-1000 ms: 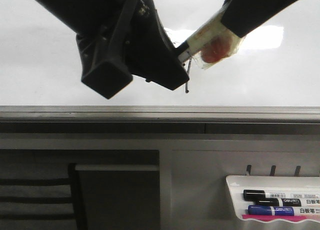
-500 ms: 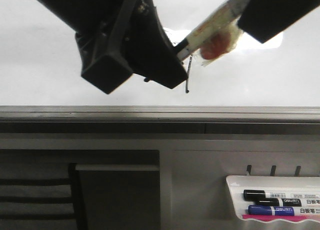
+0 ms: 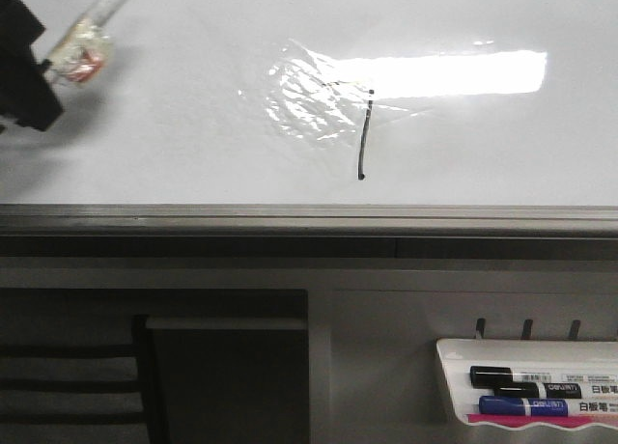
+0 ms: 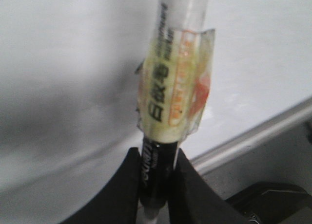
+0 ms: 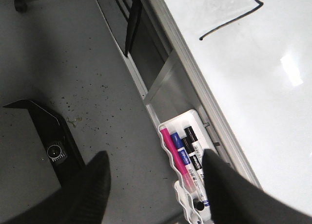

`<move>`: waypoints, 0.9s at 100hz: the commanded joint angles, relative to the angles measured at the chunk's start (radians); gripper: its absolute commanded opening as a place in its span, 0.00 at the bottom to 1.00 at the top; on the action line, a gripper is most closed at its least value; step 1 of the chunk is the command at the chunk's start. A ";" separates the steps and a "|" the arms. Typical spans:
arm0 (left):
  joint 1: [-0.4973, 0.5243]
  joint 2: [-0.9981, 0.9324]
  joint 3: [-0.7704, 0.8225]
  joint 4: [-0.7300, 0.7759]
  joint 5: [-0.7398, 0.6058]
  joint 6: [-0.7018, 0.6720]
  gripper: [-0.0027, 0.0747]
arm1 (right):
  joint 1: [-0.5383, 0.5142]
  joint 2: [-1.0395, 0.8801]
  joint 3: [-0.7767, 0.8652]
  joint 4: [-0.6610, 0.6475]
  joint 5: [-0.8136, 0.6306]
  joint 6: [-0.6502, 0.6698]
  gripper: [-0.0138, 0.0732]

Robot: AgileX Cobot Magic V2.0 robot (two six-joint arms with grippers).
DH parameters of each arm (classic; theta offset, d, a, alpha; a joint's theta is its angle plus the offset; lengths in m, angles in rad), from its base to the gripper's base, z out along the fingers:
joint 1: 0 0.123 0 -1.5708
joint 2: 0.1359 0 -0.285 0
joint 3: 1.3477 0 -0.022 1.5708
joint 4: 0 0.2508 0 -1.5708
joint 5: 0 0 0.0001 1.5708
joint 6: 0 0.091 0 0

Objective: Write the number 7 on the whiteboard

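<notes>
The number 7 (image 3: 364, 135) stands on the whiteboard (image 3: 174, 145) in thin black strokes: a faint top bar over the wrinkled film patch (image 3: 309, 101) and a downstroke ending in a dot. It also shows in the right wrist view (image 5: 229, 22). My left gripper (image 3: 34, 72) is at the far left of the board, shut on a marker (image 3: 87, 34) wrapped in yellowish tape; the wrist view shows the marker (image 4: 173, 92) between the fingers (image 4: 126, 185). My right gripper (image 5: 153, 160) is open and empty, out of the front view, off the board over the floor.
A grey metal frame edge (image 3: 309, 217) runs below the board. A small white marker tray (image 3: 454, 352) with black and blue markers hangs at the lower right; the right wrist view shows this tray (image 5: 181, 121) with pink, blue and black markers.
Both arms have left the middle of the board. The left gripper moved far left with the marker; the right arm went out of the front view. The 7 is now uncovered.
</notes>
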 commanded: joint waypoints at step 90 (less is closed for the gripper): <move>0.189 0.023 -0.031 0.032 -0.150 -0.113 0.04 | -0.009 -0.008 -0.032 0.014 -0.044 0.007 0.59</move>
